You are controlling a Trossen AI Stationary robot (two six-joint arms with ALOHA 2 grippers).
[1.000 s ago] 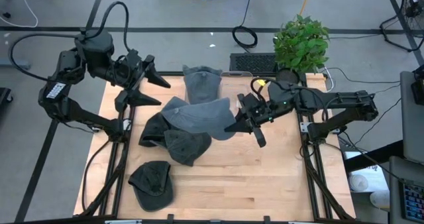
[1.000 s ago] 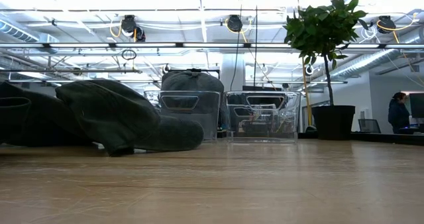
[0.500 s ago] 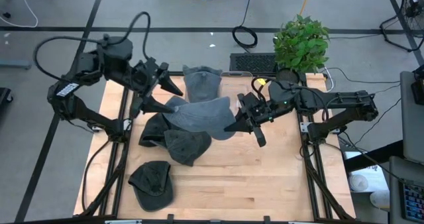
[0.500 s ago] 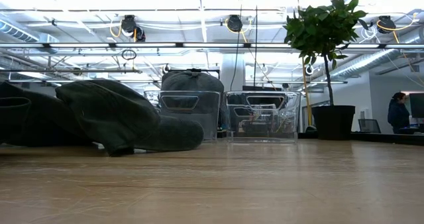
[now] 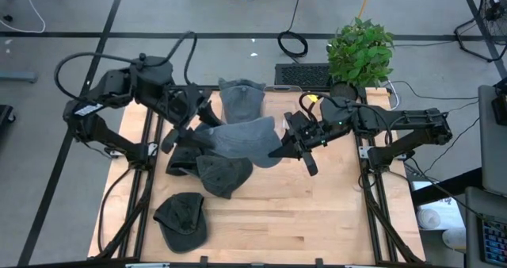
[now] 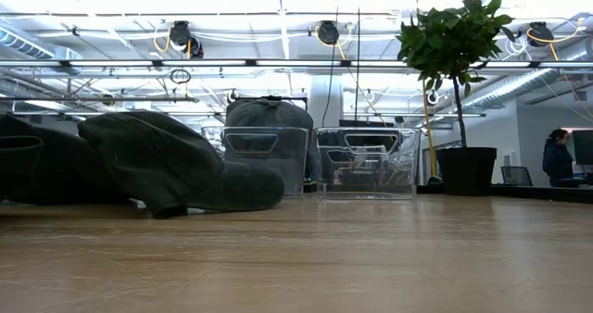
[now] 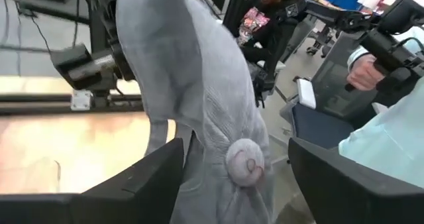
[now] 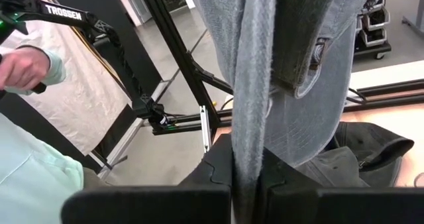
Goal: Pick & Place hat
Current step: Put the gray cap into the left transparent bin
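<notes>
Wooden tabletop (image 5: 317, 212) fills the middle of the workcell, with a potted plant (image 5: 360, 50) off its far right corner and cables trailing over the grey floor around it. Several dark green caps lie heaped on the left half of the table: one by itself near the front left corner (image 5: 181, 219), and a bunched pile (image 5: 207, 169) behind it; a lighter grey cap (image 5: 241, 100) at the far edge in the low view sits in a clear plastic bin (image 6: 266, 160).

Held up over that pile is another lighter grey cap (image 5: 238, 137). The right gripper (image 5: 281, 151) has its fingers pressed together on the cap's edge; in the right wrist view the grey fabric (image 8: 255, 71) hangs straight out of the closed fingers. The left gripper (image 5: 192, 125) is at the opposite end of the same cap, fingers spread wide on either side of it. In the left wrist view the cap's crown and its top button (image 7: 245, 163) sit between the two dark fingers (image 7: 142, 184), with clear space showing on both sides, so they are not clamping the cloth.

Beyond the table, a seated person (image 7: 265, 18) and a pale sleeve (image 8: 33, 177) are visible in the wrist views.
</notes>
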